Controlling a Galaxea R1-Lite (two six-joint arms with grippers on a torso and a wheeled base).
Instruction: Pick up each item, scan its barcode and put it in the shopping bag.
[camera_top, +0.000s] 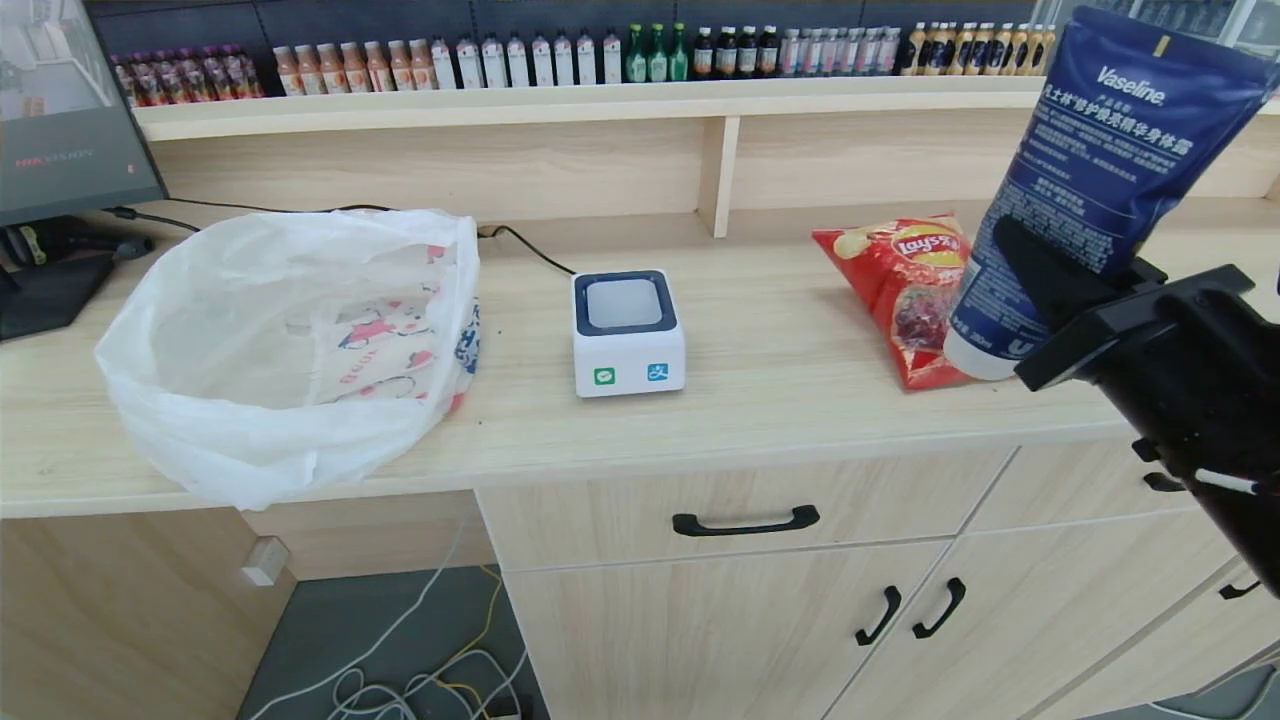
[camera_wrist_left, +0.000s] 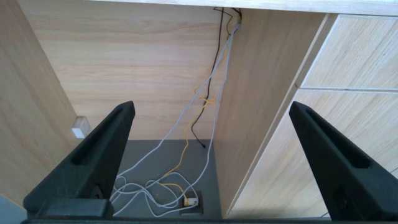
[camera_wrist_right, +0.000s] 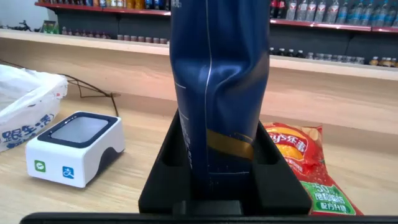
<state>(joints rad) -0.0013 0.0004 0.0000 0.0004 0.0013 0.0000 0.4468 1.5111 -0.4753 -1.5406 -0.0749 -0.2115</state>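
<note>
My right gripper (camera_top: 1065, 290) is shut on a dark blue tube of body lotion (camera_top: 1095, 160), held cap-down above the right end of the counter, over a red chip bag (camera_top: 905, 290). In the right wrist view the tube (camera_wrist_right: 219, 93) stands pinched between the black fingers (camera_wrist_right: 166, 155), with the chip bag (camera_wrist_right: 305, 165) behind. The white scanner box (camera_top: 628, 332) sits mid-counter, also visible as the scanner (camera_wrist_right: 74, 148). A white plastic shopping bag (camera_top: 290, 340) lies open at the left. My left gripper (camera_wrist_left: 211, 168) hangs open below the counter, facing the cables.
A monitor (camera_top: 60, 110) stands at the far left of the counter (camera_top: 760, 400). A raised shelf with bottles (camera_top: 600, 55) runs along the back. Drawers and cabinet doors (camera_top: 745, 522) are below. Cables (camera_wrist_left: 180, 186) lie on the floor under the counter.
</note>
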